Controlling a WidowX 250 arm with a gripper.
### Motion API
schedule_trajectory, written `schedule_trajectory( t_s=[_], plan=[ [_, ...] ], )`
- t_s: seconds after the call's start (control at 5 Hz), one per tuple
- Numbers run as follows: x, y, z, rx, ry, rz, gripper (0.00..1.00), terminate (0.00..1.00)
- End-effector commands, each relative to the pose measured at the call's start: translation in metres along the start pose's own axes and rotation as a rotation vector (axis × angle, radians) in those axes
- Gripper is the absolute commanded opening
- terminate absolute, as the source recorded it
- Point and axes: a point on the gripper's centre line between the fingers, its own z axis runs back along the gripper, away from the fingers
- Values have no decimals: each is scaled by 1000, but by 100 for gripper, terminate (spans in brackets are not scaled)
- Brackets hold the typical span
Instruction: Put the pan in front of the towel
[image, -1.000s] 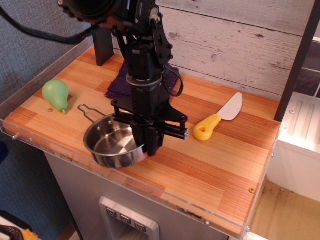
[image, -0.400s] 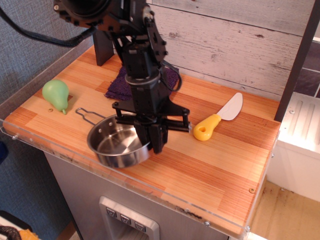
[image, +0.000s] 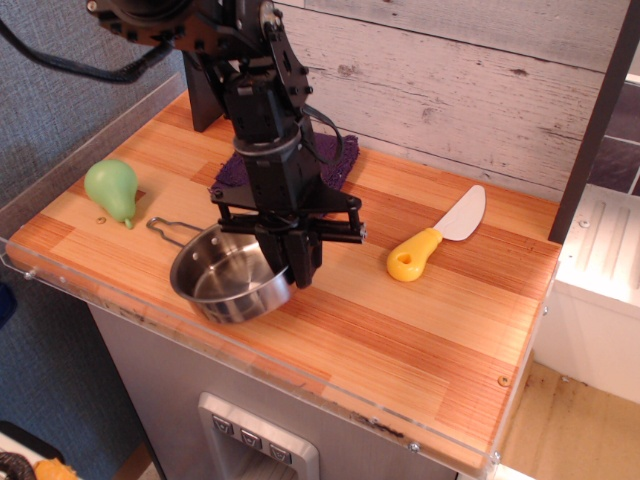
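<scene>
One container sits in view: the pan (image: 230, 283), a shallow round steel vessel near the front-left edge of the table (image: 420, 330). We see nothing inside it; the polished floor and wall only reflect light, with two small rivet dots on the inner wall. Its wire loop handle (image: 172, 230) points left and back, toward the pear (image: 111, 189), and stops short of it.

The gripper (image: 298, 262) hangs at the pan's right rim, fingers pointing down. We read the dark fingers as pinching the rim, one inside the wall and one outside, but the contact itself is in shadow. We cannot tell whether the pan's base rests on the wood or is slightly raised; the pan appears a little tilted.

The towel (image: 325, 165) lies behind the arm (image: 265, 120), against the back of the table. The arm covers most of it; we see only a purple strip at its left side and a larger patch at its right. The pan lies in front of the towel, toward the near edge, and slightly left. Pan and towel look apart, though the arm hides the gap.

A knife (image: 438, 234) with a yellow handle and pale blade lies to the right, well apart from the pan. The arm's upper part is cut off by the top edge. A dark post (image: 205, 95) stands behind the arm, partly hidden.
</scene>
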Motion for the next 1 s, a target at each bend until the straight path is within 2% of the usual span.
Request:
schedule_trajectory(
  t_s=[0.0,0.2,0.4,0.6,0.8],
  plan=[
    [-1,-13,24,-2,-22,-128,100,0],
    [0,-11,45,15,-46,-197,100,0],
    [4,10,94,54,-133,-248,100,0],
    [12,34,115,154,-139,-233,100,0],
    [20,57,118,244,-99,-144,100,0]
  ],
)
